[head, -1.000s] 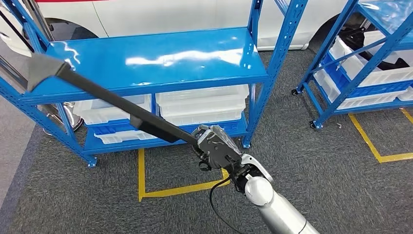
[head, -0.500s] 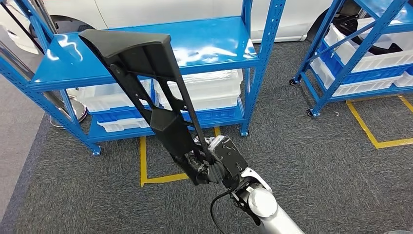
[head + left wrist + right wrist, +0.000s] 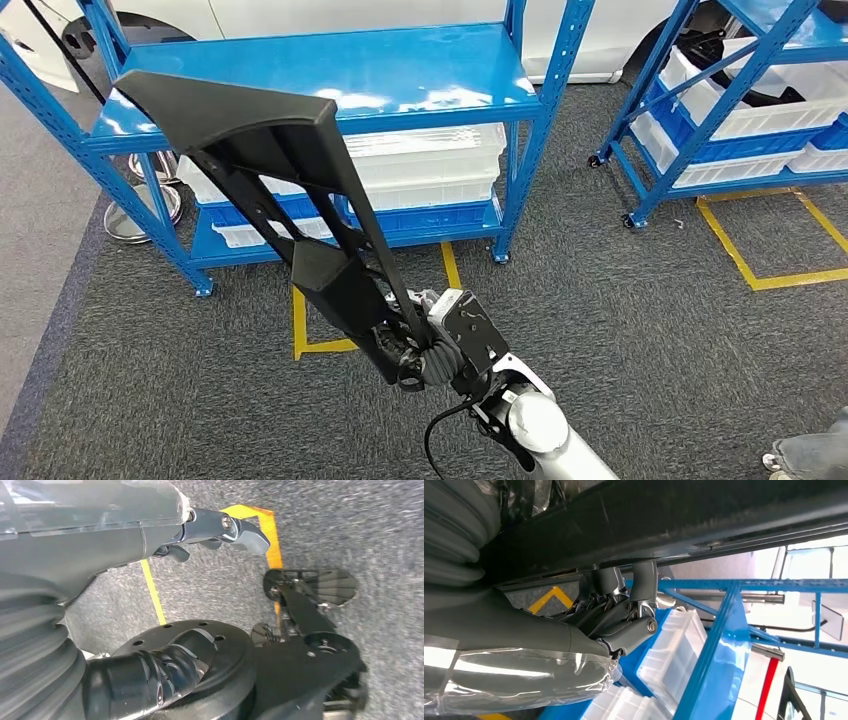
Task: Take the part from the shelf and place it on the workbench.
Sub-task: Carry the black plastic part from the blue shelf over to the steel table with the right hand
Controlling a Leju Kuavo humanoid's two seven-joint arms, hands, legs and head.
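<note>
The part (image 3: 325, 265) is a long black plastic trim piece with a broad flat head. My right hand (image 3: 452, 345) grips it at its lower end, and it rises steeply up and to the left, its head in front of the blue shelf (image 3: 330, 70). In the right wrist view my fingers (image 3: 621, 611) curl around the dark underside of the part (image 3: 674, 520). The left hand (image 3: 150, 525) hangs over the grey carpet, holding nothing, its fingers (image 3: 242, 530) loosely extended.
White bins (image 3: 430, 165) fill the shelf's lower levels. A second blue rack (image 3: 740, 90) with bins stands at the right. Yellow tape (image 3: 300, 320) marks the carpet. A white car is parked behind the shelves. A person's shoe (image 3: 805, 455) is at the lower right.
The part has swung from a low slant toward the left to a steep, raised pose, showing its ribbed face. The whole view has shifted, with the shelf now a little farther off.
</note>
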